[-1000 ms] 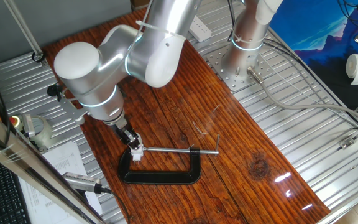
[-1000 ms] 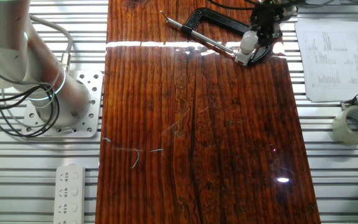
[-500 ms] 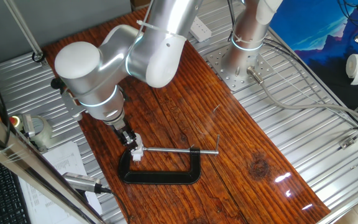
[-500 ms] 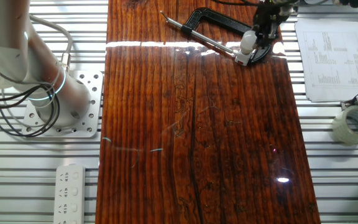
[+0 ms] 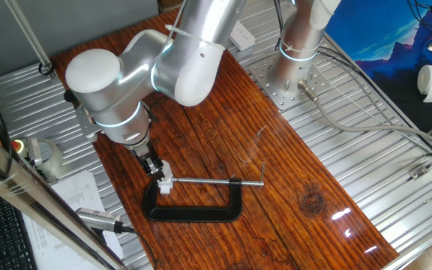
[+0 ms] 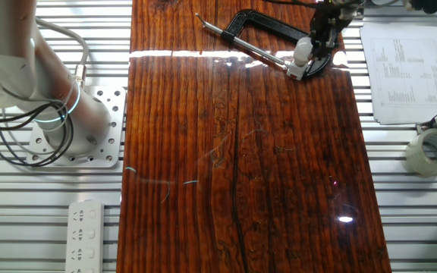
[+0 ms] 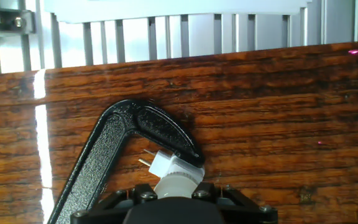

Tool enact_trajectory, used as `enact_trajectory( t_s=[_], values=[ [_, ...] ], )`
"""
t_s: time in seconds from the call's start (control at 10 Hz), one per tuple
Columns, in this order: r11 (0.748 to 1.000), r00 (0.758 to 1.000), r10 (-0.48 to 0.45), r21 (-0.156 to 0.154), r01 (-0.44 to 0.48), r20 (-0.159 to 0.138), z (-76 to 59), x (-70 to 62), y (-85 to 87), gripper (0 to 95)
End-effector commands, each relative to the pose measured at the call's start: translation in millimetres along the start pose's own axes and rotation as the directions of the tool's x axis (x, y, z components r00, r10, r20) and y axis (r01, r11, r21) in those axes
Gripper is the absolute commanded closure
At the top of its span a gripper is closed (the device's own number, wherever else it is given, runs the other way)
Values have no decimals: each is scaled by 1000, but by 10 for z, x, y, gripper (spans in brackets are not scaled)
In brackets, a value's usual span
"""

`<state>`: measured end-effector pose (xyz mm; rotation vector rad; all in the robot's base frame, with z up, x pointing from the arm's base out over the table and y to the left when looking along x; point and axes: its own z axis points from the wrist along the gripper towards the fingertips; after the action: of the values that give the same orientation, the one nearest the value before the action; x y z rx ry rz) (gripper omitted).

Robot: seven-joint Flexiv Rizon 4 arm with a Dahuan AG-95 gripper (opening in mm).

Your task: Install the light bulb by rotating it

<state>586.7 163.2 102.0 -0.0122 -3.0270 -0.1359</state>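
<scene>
Directly below the gripper, light bulb sits pinched between closed fingers, long axis along them, base pointing down into white socket block. Frosted white, rounded. Block held in black C-clamp on wooden surface.

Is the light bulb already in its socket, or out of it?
In. The light bulb sits against the white socket block, held by the C-clamp.
</scene>
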Motion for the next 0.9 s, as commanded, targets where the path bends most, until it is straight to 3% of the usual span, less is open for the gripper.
enact_trajectory(
  t_s=[0.1, 0.2, 0.4, 0.5, 0.6, 0.7, 0.8, 0.9],
  values=[
    [995, 996, -91, -49, 91, 3, -35, -20, 13, 0],
    [993, 994, -110, -29, 110, 1, -36, -21, 14, 0],
    [987, 987, -158, -24, 158, -13, -48, -24, 25, 0],
    [973, 972, -231, -26, 230, -33, -75, -29, 49, 0],
    [933, 931, -361, -23, 360, -59, -127, -16, 93, 0],
    [900, 897, -434, -14, 435, -83, -168, 10, 127, 0],
    [841, 837, -538, -8, 541, -100, -204, 33, 151, 0],
    [760, 754, -647, -11, 650, -109, -230, 55, 172, 190]
  ],
)
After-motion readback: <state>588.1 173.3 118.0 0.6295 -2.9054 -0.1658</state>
